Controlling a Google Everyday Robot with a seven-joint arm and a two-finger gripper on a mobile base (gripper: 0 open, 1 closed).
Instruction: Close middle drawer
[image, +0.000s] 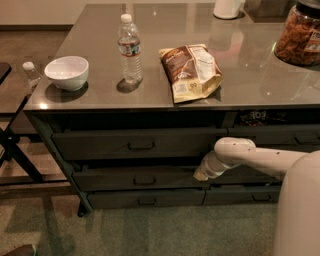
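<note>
While the grey bench fills most of the view from its back edge down to its front edge, the robot's white arm reaches in from the lower right, below the front edge. Under the front edge's left and middle stretch sit three wide drawers stacked one over another. The taller top drawer is uppermost, the middle drawer lies beneath it, and a bottom drawer lies lowest. The middle drawer's long axis runs parallel to the front edge, left to right. Its slim panel faces outward from that edge toward the green carpet, which gives open floor in front of the drawers. A dark band shows above the panel, so it seems to stand slightly out from the bench. Shorter drawers sit under the front-right corner. On top, a jar of snacks stands at the right edge, and a brown chip bag lies near the middle of the front edge. A water bottle stands upright left of it, and a white bowl rests near the front-left corner. The gripper sits at the right end of the middle drawer's panel, apparently touching it, well right of the small bar handle. Whether the gripper is parted or closed cannot be told.
</note>
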